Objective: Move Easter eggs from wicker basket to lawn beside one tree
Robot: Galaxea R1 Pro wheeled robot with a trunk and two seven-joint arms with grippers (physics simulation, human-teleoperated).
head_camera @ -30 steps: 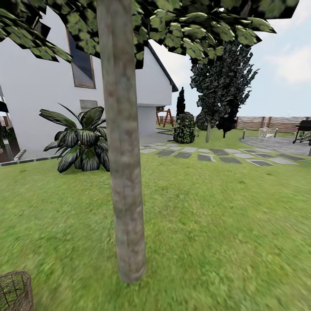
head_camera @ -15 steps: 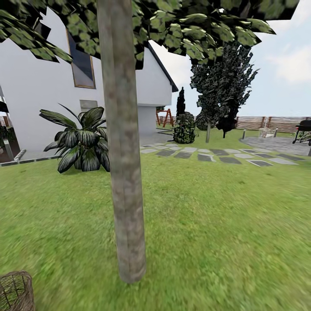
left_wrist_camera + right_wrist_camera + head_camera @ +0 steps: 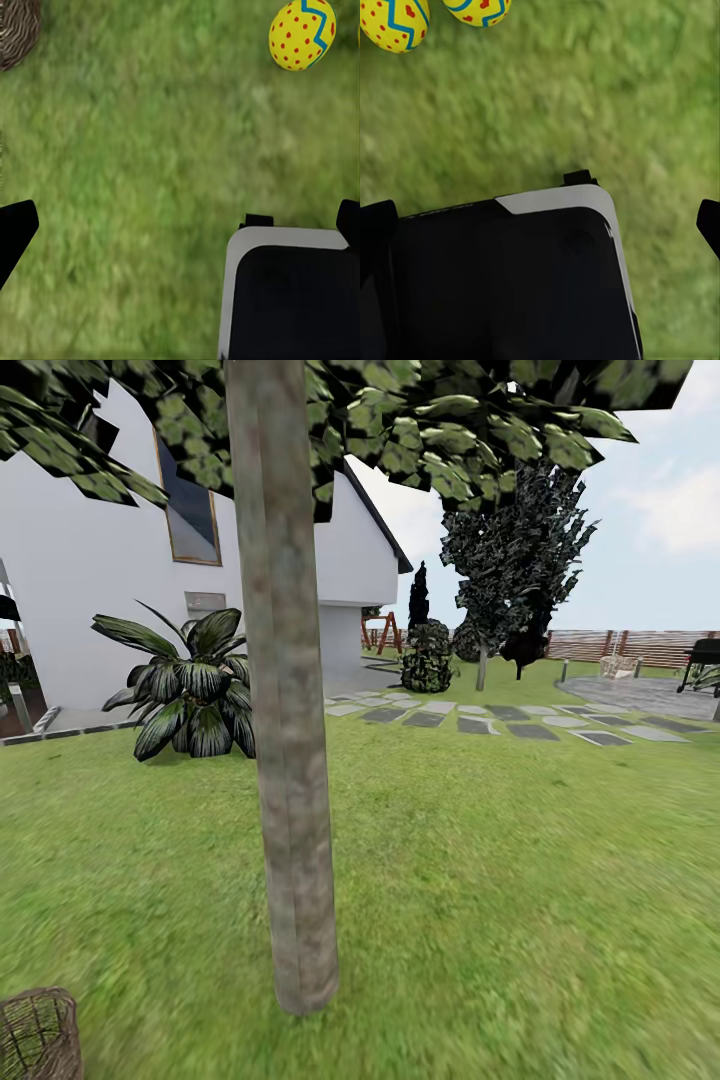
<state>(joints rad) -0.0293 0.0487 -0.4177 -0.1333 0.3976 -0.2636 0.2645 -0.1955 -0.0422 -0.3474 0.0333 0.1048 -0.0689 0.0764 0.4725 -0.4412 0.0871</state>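
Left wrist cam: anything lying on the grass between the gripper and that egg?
Nothing visible: bare lawn lies between the open left gripper and the egg. The wicker basket sits off to the side.

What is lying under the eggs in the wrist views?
Bare lawn: one egg in the left wrist view, two eggs in the right. The grass directly beneath them is hidden.

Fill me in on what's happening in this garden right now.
The robot stands on the lawn facing a tree, with the wicker basket at the head view's lower left. Neither end effector holds anything. In the left wrist view one Easter egg lies on the grass; in the right wrist view two eggs lie side by side on the grass. Whether the basket is empty can't be told.
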